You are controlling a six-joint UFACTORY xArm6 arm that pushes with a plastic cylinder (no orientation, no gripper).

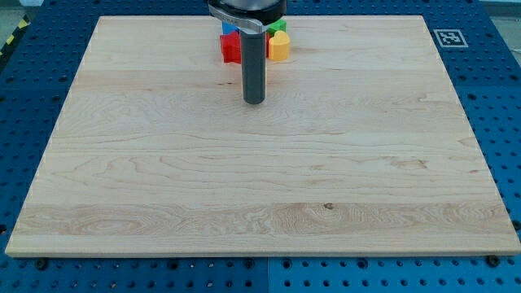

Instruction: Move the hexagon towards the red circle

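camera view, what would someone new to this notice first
First, the dark rod coming down near the view's top centre, with my tip resting on the wooden board. Right behind it, toward the top, sits a tight cluster of small blocks: a red block, a yellow block, and bits of a blue block and a green block, partly hidden.

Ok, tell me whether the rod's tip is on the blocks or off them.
Off. My tip sits on bare wood toward the view's bottom from the cluster; the red block and yellow block lie beyond it, a gap showing between.
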